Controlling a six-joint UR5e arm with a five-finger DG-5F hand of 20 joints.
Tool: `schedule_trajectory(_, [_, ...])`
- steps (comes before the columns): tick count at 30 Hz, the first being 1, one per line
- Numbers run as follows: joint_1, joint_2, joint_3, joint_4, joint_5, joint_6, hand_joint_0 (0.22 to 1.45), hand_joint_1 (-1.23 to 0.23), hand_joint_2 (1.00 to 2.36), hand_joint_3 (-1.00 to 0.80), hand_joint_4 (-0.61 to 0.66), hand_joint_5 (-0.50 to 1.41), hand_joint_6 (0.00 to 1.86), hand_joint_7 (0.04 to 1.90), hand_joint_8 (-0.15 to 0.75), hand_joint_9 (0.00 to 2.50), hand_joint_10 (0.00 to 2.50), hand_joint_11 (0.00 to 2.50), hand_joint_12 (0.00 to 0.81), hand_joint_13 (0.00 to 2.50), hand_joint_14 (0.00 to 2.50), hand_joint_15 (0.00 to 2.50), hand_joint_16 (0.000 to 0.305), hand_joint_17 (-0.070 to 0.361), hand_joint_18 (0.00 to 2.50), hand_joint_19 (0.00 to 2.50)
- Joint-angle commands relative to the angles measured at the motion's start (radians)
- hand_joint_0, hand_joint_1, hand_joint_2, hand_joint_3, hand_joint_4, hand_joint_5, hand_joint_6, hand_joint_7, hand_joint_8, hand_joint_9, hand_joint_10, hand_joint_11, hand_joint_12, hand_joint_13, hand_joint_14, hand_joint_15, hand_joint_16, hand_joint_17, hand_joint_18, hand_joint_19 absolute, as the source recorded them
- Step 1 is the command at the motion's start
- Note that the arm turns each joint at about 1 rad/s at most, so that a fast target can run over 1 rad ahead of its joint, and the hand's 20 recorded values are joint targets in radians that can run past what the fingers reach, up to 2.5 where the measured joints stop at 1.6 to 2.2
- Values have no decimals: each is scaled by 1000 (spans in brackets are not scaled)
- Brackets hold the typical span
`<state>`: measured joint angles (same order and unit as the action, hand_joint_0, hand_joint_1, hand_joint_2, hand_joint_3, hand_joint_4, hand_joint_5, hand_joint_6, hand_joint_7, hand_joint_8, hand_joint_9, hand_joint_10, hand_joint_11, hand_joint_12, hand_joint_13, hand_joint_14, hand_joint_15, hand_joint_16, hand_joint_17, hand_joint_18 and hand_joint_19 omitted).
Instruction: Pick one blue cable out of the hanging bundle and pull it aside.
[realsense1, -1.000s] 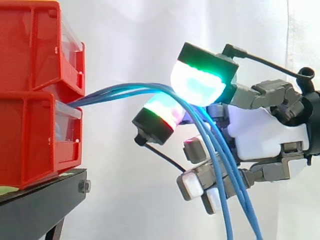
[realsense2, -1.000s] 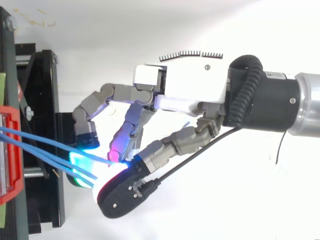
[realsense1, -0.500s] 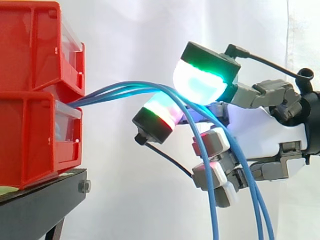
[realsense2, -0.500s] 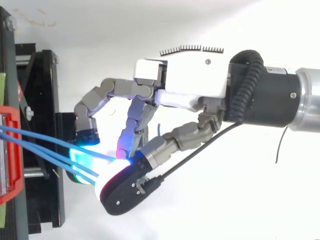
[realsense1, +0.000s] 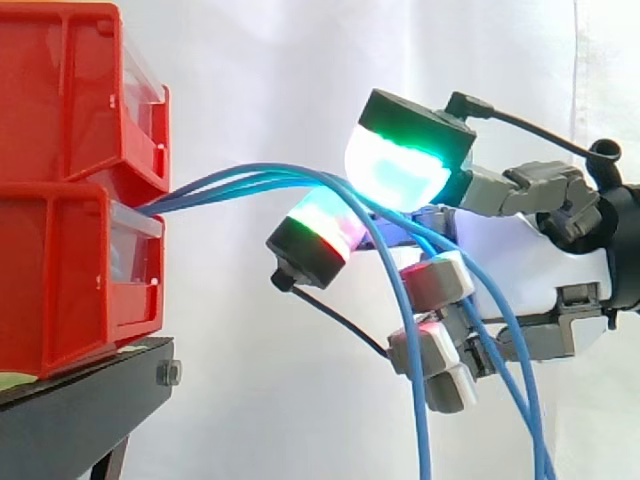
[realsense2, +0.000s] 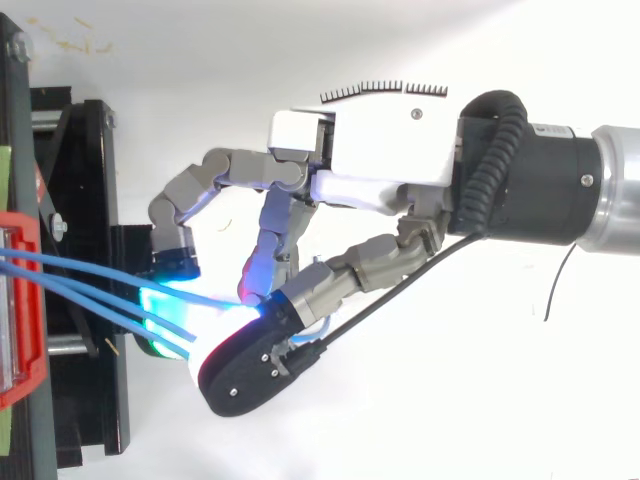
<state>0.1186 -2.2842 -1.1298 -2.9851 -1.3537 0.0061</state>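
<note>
bins (realsense1: 70, 100): 2 red, stacked, 9 o'clock | cables (realsense1: 240, 182): 3 blue, leaving bins toward 3 | hand (realsense2: 380, 150): 1, 3 o'clock, fingers clenched round cables

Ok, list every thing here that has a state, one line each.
blue cables: strung out from between the bins, arching over and hanging down among the fingers.
hand: fingers curled round the blue cables.
red bins: stacked two high, upright on the stand.
black stand: bearing the bins.
</note>
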Motion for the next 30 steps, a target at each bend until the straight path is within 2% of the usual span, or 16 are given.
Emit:
schedule_trajectory(1, [0, 0, -1, -2, -5, 0, 650, -850, 1008, -400, -134, -146, 921, 876, 240, 1232, 21, 748, 336, 1109, 26, 784, 41, 93, 997, 753])
schedule_trajectory(4, [-2, 0, -1, -8, -5, 0, 690, -887, 1000, -500, -93, -178, 935, 788, 238, 1180, 21, 760, 338, 1084, 25, 764, 42, 94, 982, 711])
schedule_trajectory(8, [-4, 5, -1, -34, -8, -5, 716, -940, 1000, -500, -64, -198, 934, 742, 227, 1099, 20, 762, 336, 1062, 25, 754, 42, 94, 981, 682])
schedule_trajectory(11, [-4, 12, -1, -63, -8, -6, 694, -970, 1000, -500, -48, -216, 936, 706, 224, 1034, 18, 758, 339, 1040, 24, 750, 41, 93, 972, 673])
schedule_trajectory(13, [-5, 17, -1, -83, -8, -11, 637, -974, 1000, -500, -42, -219, 936, 707, 226, 1017, 18, 758, 339, 1023, 25, 750, 42, 95, 955, 686])
schedule_trajectory(14, [-5, 22, -1, -95, -10, -17, 566, -942, 1000, -500, -27, -221, 937, 712, 238, 1012, 18, 765, 351, 1019, 22, 762, 44, 100, 942, 701])
schedule_trajectory(17, [-10, 32, 1, -123, -10, -31, 488, -817, 1000, -500, -4, -214, 938, 694, 276, 1041, 18, 766, 386, 1031, 22, 768, 51, 115, 952, 724])
schedule_trajectory(18, [-10, 32, 1, -123, -10, -31, 482, -799, 1000, -500, -3, -212, 937, 695, 277, 1046, 17, 762, 391, 1034, 22, 764, 52, 116, 955, 724])
schedule_trajectory(19, [-11, 34, -1, -129, -10, -37, 483, -679, 1000, -500, -6, -205, 933, 708, 289, 1079, 17, 773, 391, 1035, 22, 767, 52, 118, 947, 741])
schedule_trajectory(22, [-13, 37, -1, -133, -16, -44, 493, -608, 1000, -500, -21, -191, 926, 749, 292, 1114, 20, 774, 391, 1040, 22, 773, 53, 118, 937, 754])
schedule_trajectory(24, [-14, 37, -1, -135, -18, -51, 544, -569, 1000, -500, -38, -185, 922, 794, 283, 1134, 21, 787, 373, 1032, 24, 782, 49, 111, 909, 787])
schedule_trajectory(27, [-16, 37, -1, -135, -18, -51, 577, -594, 1008, -390, -58, -181, 927, 807, 278, 1146, 21, 795, 366, 1045, 25, 784, 47, 107, 901, 797])
schedule_trajectory(28, [-16, 37, -1, -135, -18, -51, 579, -643, 1014, -285, -55, -181, 928, 825, 285, 1147, 19, 798, 367, 1044, 24, 794, 47, 107, 910, 788])
schedule_trajectory(30, [-16, 37, -1, -135, -18, -51, 592, -700, 1018, -222, -45, -182, 931, 839, 283, 1142, 22, 800, 365, 1048, 24, 781, 47, 106, 916, 781])
